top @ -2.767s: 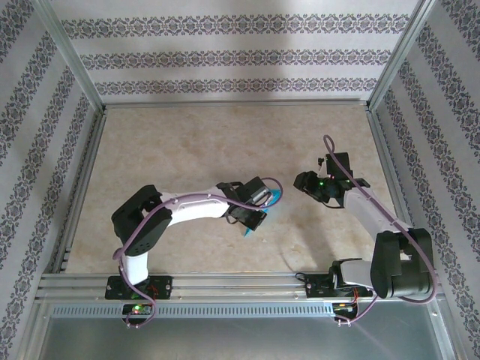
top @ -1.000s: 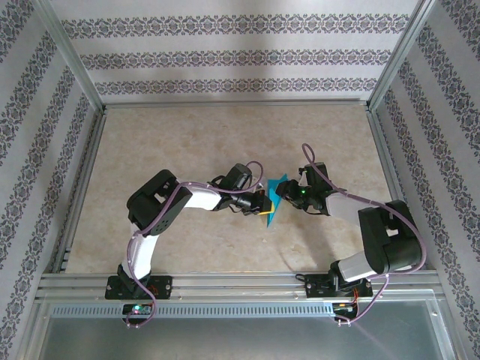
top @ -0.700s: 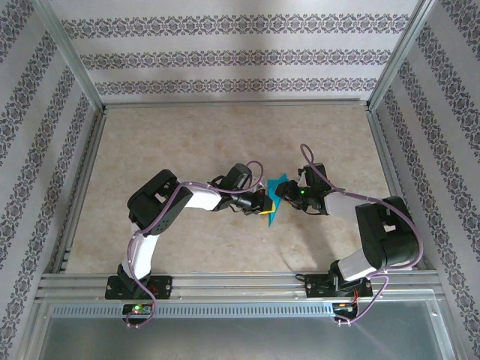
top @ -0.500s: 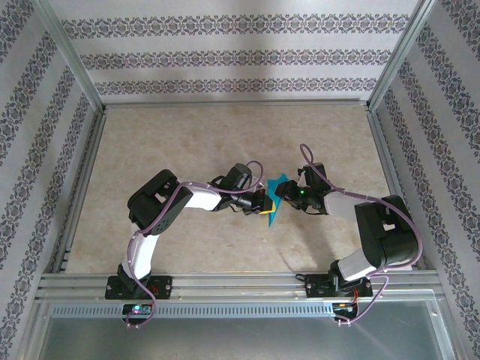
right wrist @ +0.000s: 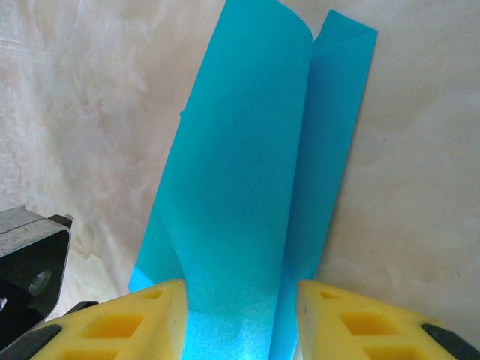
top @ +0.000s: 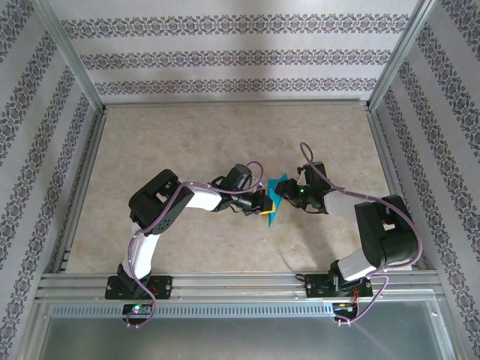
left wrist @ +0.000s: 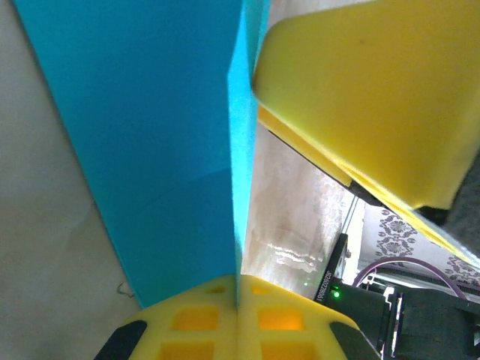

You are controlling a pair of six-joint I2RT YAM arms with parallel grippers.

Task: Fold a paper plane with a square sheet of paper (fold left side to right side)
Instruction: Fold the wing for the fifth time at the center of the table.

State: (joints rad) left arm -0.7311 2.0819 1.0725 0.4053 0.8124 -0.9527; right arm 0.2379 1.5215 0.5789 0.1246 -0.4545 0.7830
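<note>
Centrally in the top view, the paper (top: 277, 184) sits between both grippers. In each wrist view its long axis runs up the frame, straight away from the jaws. The left gripper (left wrist: 236, 309) is clenched on the paper's near end. The right gripper (right wrist: 240, 319), equally near, straddles the loose rolled fold with jaws apart. Whether its pads (right wrist: 154, 319) touch paper is unclear, and the bottom frame edge cuts off the paper's near end.
</note>
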